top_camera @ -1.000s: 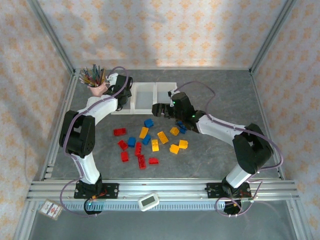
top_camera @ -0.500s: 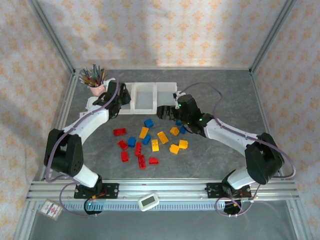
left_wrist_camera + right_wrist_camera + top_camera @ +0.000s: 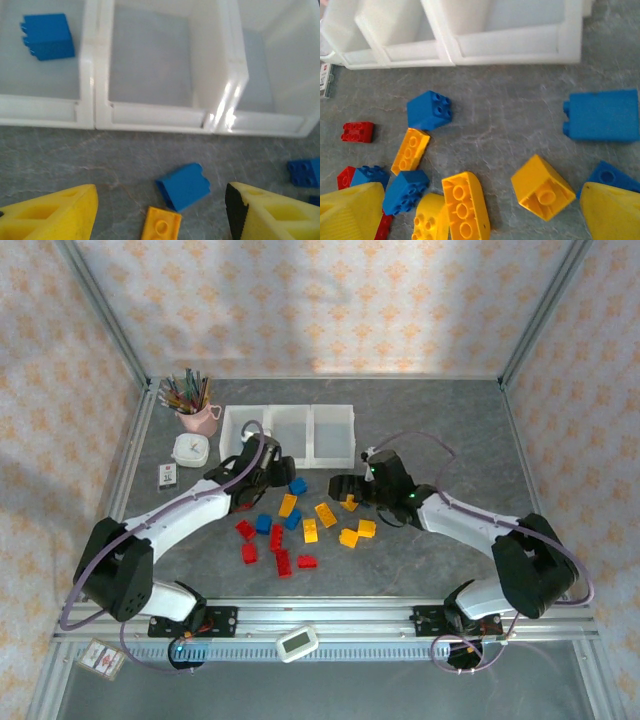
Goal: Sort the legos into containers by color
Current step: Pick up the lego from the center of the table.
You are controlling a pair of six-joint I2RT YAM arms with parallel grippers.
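Three translucent white bins (image 3: 310,436) stand joined in a row (one blue brick (image 3: 47,36) lies in an end bin). Red, blue and yellow bricks (image 3: 264,524) lie scattered loose in front.

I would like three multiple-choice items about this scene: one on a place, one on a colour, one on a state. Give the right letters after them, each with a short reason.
1. Seen from the left wrist, where does the blue brick that is off the table lie?
A. in the left bin
B. in the middle one
C. in the right one

2. What colour is the cup that holds the pencils?
A. green
B. pink
C. black

3. In what state is the right hand?
A. shut, with nothing in it
B. shut on a pencil
C. open

Answers:
1 A: the blue brick lies on the floor of the left bin.
2 B: the cup beside the bins is pink.
3 C: the right wrist view shows the yellow fingers far apart, gripping nothing.
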